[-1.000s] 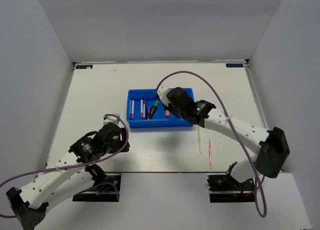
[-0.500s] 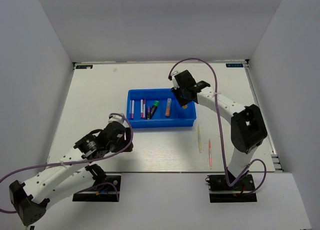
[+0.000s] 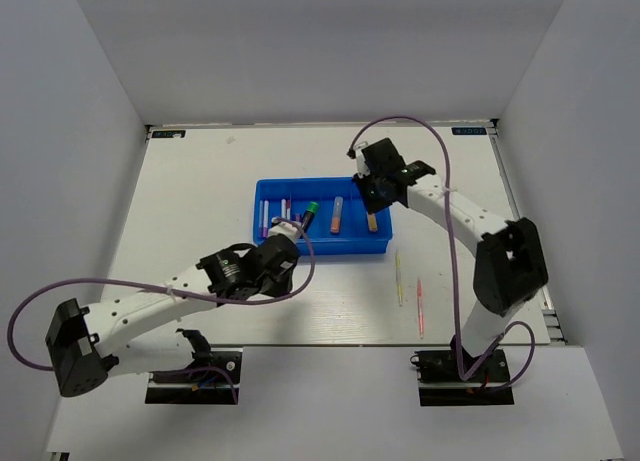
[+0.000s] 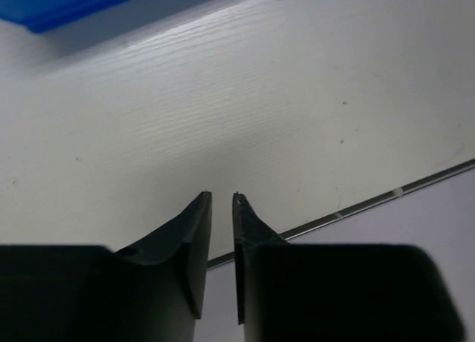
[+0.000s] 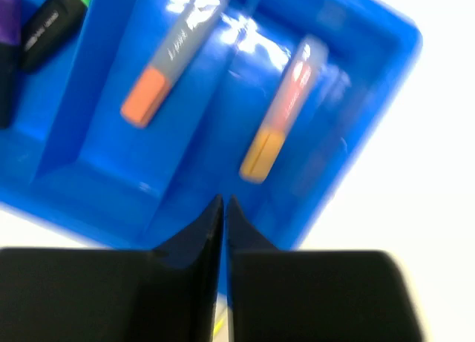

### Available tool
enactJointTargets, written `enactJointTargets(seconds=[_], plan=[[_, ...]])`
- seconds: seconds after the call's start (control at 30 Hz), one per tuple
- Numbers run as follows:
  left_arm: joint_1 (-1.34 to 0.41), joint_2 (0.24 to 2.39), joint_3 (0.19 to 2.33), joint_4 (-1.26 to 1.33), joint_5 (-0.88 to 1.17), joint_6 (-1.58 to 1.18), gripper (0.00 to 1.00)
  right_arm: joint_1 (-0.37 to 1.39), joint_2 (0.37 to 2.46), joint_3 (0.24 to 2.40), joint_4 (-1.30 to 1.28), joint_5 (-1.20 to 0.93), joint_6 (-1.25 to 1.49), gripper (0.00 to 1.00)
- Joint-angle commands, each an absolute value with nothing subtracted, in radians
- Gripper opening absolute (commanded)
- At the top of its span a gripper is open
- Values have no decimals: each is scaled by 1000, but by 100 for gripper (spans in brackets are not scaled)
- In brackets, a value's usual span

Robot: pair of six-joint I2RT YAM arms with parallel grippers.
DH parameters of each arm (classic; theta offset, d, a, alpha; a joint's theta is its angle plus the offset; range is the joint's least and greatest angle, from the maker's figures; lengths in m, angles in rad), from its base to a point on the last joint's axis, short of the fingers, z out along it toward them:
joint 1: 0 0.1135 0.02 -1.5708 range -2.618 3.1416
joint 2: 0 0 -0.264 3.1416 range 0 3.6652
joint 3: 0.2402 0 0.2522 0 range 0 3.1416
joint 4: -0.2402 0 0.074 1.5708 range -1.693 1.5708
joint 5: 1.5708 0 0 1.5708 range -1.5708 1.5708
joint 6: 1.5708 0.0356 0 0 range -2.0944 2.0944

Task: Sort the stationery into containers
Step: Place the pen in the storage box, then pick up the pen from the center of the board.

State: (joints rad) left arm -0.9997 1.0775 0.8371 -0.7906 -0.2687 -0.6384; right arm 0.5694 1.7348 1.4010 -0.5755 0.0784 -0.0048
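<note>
Right hand (image 5: 224, 201), clenched and empty, hovers over the blue tray (image 5: 364, 134); just beyond its fingertips lies a yellow highlighter (image 5: 286, 108). Left hand (image 4: 221, 198), nearly clenched, holds nothing above the tabletop (image 4: 297, 97).

Both arms (image 3: 150, 306) are made up of white links joined by black joints, purple cables (image 3: 440, 146) are looped along them, and black fingers (image 4: 189, 245) are fitted.

Blue tray (image 3: 268, 245) holding highlighters (image 3: 337, 214), two sticks (image 3: 419, 306) outside
</note>
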Motion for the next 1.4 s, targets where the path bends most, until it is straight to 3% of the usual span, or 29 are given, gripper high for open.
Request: enactJointTargets(seconds=[0.0, 0.13, 0.23, 0.27, 0.3, 0.37, 0.4, 0.43, 0.53, 0.93, 1.37], plan=[[-1040, 1161, 910, -686, -264, -627, 27, 538, 1556, 1339, -594, 92, 41, 1], [-1084, 1296, 1018, -556, -223, -635, 9, 471, 1410, 1203, -637, 115, 74, 0], [-1117, 1477, 1142, -512, -195, -635, 7, 373, 1298, 1099, -670, 97, 94, 0], [-1141, 1546, 1243, -511, -190, -644, 16, 339, 1248, 1047, -699, 84, 94, 14], [-1150, 1546, 1244, -521, -192, -649, 23, 321, 1235, 1033, -701, 84, 87, 22], [-1172, 1685, 1379, -550, -198, -661, 30, 275, 1200, 996, -716, 42, 75, 31], [-1184, 1713, 1415, -561, -202, -676, 36, 224, 1177, 947, -719, 32, 71, 29], [-1196, 1814, 1487, -584, -230, -690, 52, 207, 1151, 933, -721, 14, 66, 26], [-1209, 1943, 1632, -663, -256, -759, 55, 137, 1096, 888, -739, -31, 51, 16], [-1200, 2192, 1862, -729, -244, -874, 52, -61, 974, 756, -727, -169, 8, 16], [-1192, 2286, 1890, -752, -287, -887, 47, -141, 953, 738, -742, -319, 6, 14]])
